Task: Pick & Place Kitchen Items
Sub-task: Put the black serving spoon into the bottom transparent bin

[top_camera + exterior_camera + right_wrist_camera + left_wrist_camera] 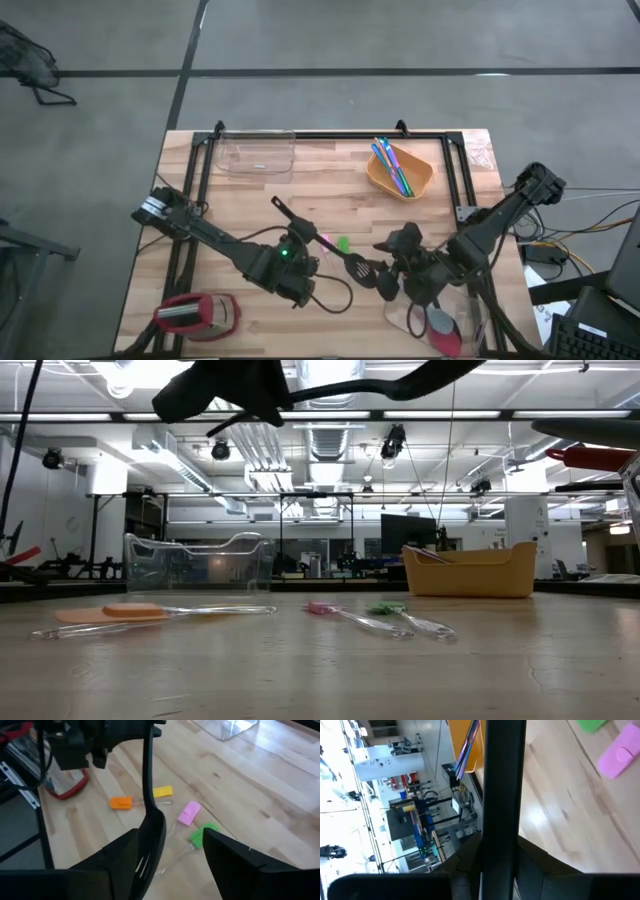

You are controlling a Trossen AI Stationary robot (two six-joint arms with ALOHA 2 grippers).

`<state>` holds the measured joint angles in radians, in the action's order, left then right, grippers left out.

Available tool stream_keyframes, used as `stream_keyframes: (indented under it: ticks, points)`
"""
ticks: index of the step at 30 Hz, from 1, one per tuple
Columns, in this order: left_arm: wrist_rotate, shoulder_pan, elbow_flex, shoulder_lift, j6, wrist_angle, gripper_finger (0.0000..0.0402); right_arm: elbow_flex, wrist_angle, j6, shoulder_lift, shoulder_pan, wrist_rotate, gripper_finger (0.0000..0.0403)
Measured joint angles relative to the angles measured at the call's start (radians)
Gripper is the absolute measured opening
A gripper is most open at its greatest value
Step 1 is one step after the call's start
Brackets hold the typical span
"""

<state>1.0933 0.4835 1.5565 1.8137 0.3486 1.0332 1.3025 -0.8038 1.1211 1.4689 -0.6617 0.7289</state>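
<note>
One long black spoon point(152, 832) is off the table and up in the air, its slotted head hanging between the two arms over the middle of the table while its handle runs back to the left gripper point(92, 742). The left wrist view shows that gripper's fingers pinching the handle. The right gripper point(172, 837) has its fingers spread wide on either side of the spoon's head. The head sits close to one finger, but I cannot tell whether it touches. This looks like a handover from left arm to right, caught before the right side has taken hold. On the wood below lie the small pink piece point(189, 813), green piece point(200, 834), yellow piece point(162, 792) and orange piece point(120, 802), all waiting to be picked up. The orange tub point(420, 182) at the far side of the table already holds the thin sticks point(392, 165), and the clear tub point(255, 155) stands well apart from it to the left. The red-headed spatula point(440, 325) rests at the near edge by the right arm. Next, the right fingers probably need to close squarely on the spoon, and the left should let go only once that grip is firm, since a slip would drop the spoon onto the pieces underneath.
</note>
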Motion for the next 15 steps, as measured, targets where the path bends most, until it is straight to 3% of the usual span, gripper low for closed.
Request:
stream_keyframes:
  ticks: [7,15]
  points:
    - [0.08,-0.013,0.025,0.0,0.099,-0.015,0.0089,0.0,0.002,-0.003,0.006,0.021,-0.057,0.022]
    - [0.09,-0.022,0.04,-0.001,0.141,-0.078,0.009,-0.001,0.001,-0.003,0.021,0.032,-0.076,0.0182]
